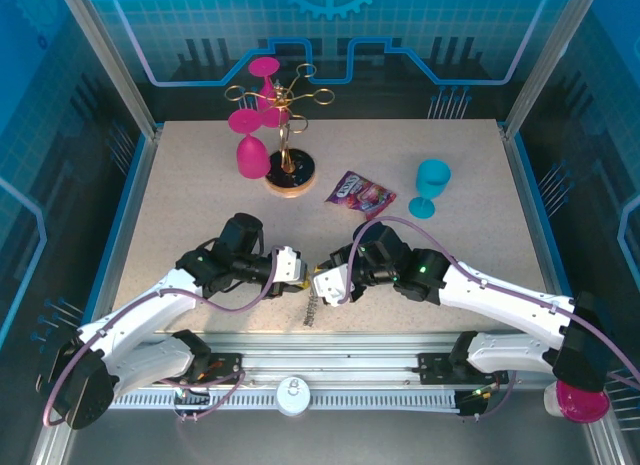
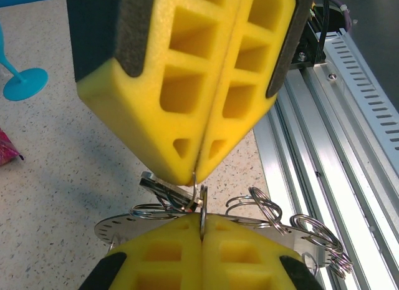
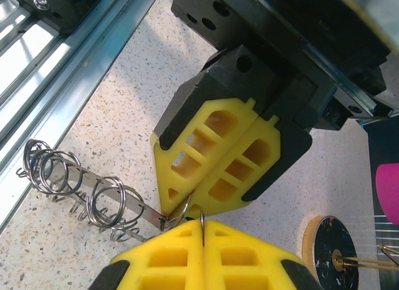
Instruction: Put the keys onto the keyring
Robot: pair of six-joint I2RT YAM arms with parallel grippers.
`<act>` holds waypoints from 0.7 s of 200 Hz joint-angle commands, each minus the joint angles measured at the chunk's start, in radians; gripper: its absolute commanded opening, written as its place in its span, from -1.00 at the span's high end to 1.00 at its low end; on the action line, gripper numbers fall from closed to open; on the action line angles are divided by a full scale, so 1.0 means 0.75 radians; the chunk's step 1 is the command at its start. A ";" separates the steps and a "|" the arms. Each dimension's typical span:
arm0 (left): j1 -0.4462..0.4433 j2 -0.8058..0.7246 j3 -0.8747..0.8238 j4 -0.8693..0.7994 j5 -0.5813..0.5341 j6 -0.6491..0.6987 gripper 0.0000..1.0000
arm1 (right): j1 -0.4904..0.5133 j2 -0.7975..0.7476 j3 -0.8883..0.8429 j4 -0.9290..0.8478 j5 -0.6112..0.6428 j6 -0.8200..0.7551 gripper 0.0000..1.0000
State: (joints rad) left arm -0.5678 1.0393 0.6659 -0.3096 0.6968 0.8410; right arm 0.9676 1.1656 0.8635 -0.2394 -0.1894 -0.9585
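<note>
Yellow foam-padded left claw (image 2: 202,222) and right claw (image 2: 198,171) meet tip to tip at lower centre of the frame, each closed, pinching wire loops of the flat grey metal keyring (image 2: 115,227)

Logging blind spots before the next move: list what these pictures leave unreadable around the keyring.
Top external: the keyring is too small to read by the left gripper and right gripper.
Left wrist: its middle is hidden behind the left gripper's own fingers.
Left wrist: a metal sliver, possibly a key; the right gripper's tip covers one end.
Right wrist: which loop each gripper clamps, buried between pads.
</note>
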 commanded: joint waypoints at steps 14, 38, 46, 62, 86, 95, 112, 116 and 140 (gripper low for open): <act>-0.008 -0.025 0.044 0.013 0.063 0.024 1.00 | 0.002 0.015 0.004 -0.055 -0.044 -0.011 1.00; -0.008 -0.024 0.045 0.017 0.062 0.020 1.00 | 0.006 0.022 0.006 -0.080 -0.028 -0.036 1.00; -0.009 -0.024 0.045 0.016 0.062 0.020 1.00 | 0.008 0.024 0.006 -0.085 -0.023 -0.040 1.00; -0.008 -0.024 0.045 0.017 0.057 0.019 1.00 | 0.011 0.026 0.011 -0.092 -0.026 -0.044 1.00; -0.008 -0.024 0.047 0.018 0.051 0.013 1.00 | 0.013 0.029 0.013 -0.098 -0.036 -0.047 1.00; -0.008 -0.020 0.047 0.018 0.047 0.008 1.00 | 0.015 0.031 0.013 -0.103 -0.039 -0.051 1.00; -0.009 -0.013 0.054 0.016 0.030 -0.001 1.00 | 0.022 0.033 0.013 -0.119 -0.042 -0.065 1.00; -0.008 -0.012 0.056 0.018 0.023 -0.005 1.00 | 0.024 0.034 0.013 -0.125 -0.040 -0.072 1.00; -0.008 -0.011 0.060 0.033 -0.010 -0.031 1.00 | 0.045 0.041 0.014 -0.151 0.005 -0.116 1.00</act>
State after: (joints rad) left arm -0.5678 1.0397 0.6659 -0.3107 0.6895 0.8371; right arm 0.9745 1.1786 0.8642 -0.2756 -0.1890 -1.0004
